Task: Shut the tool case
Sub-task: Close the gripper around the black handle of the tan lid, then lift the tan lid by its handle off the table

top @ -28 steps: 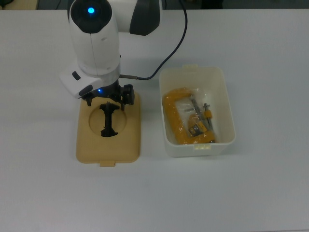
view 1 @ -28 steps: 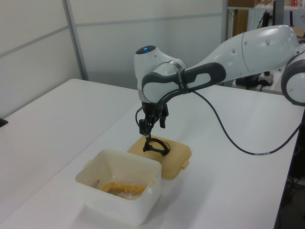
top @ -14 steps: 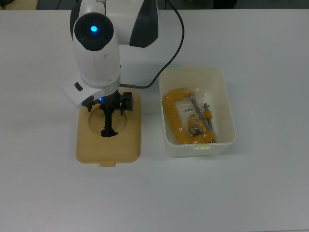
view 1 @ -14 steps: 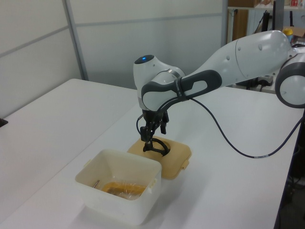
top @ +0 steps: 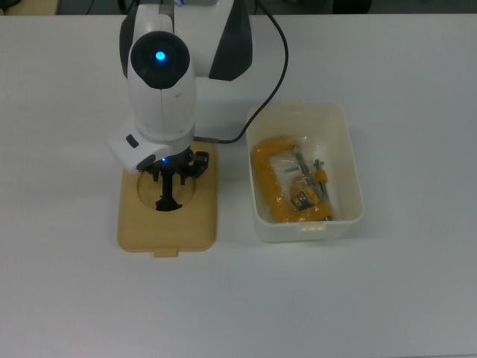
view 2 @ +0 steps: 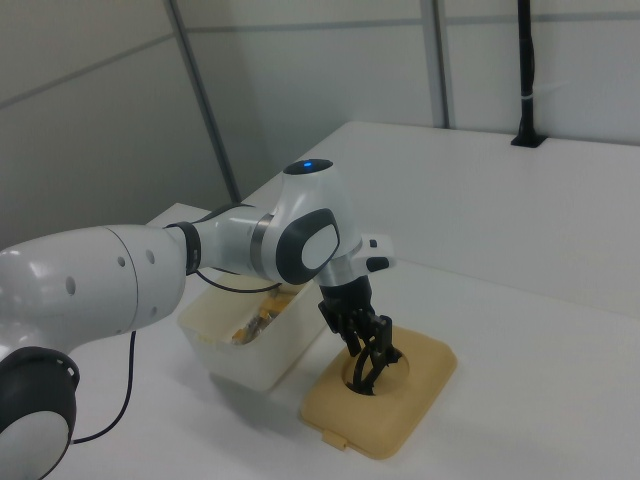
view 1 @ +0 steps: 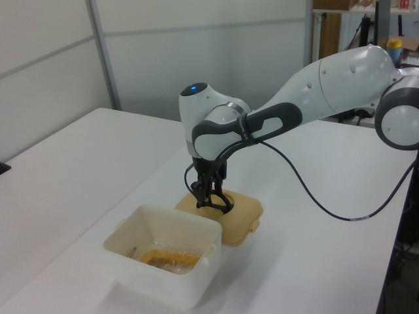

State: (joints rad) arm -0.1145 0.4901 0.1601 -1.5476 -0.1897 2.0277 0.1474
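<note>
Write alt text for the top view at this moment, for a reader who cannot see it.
A white robot arm's hand reaches down onto the black handle in the round recess of a tan lid lying flat on a white table. At the top view's right, apart from the lid, an open white tub holds an orange clamp.

Bare white surface (top: 67,298) lies open on every side of the tan lid (top: 168,224) and the white tub (top: 350,171), with a narrow lane between them, while the gripper (top: 170,179) and arm block the lid's recess from above.
</note>
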